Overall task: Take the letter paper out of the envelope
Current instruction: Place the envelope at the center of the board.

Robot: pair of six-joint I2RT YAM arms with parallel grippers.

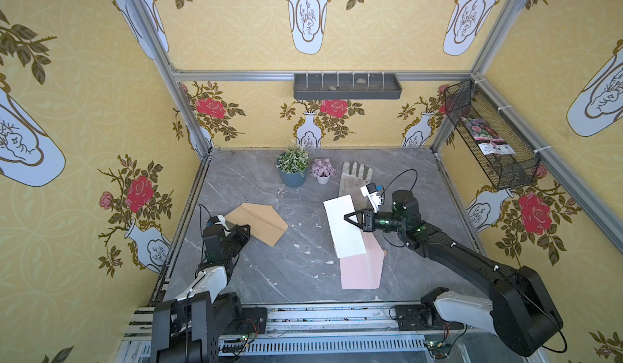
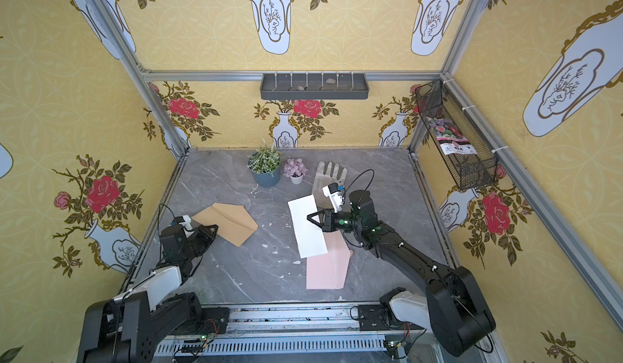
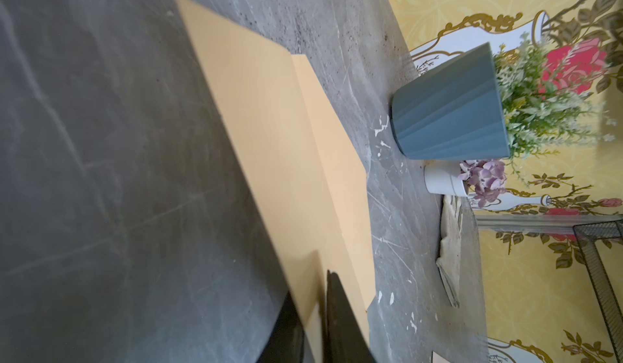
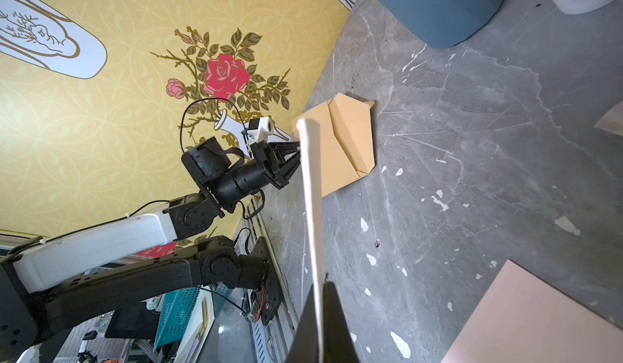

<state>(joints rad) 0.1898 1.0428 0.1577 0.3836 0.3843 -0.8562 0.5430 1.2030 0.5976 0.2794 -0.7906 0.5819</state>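
Letter paper (image 1: pixel 340 240): white, clamped in right pincer (image 1: pixel 347 217), over pink envelope (image 1: pixel 362 270).
Left pincer (image 1: pixel 247 228): at brown envelope (image 1: pixel 259 221); grip unclear.

The left arm (image 1: pixel 219 243) and the right arm (image 1: pixel 451 253) are built of black, rounded joint housings, each with one glossy white shell (image 1: pixel 462 310) near its base and small white clips (image 1: pixel 453 244) along the links. A white camera (image 1: pixel 371 194) sits on each wrist, fed by a thin black cable (image 1: pixel 403 173) that loops free, and green dots (image 1: pixel 382 222) glow on the right arm's joints. Each arm ends in black, tapering fingers (image 4: pixel 332 327).
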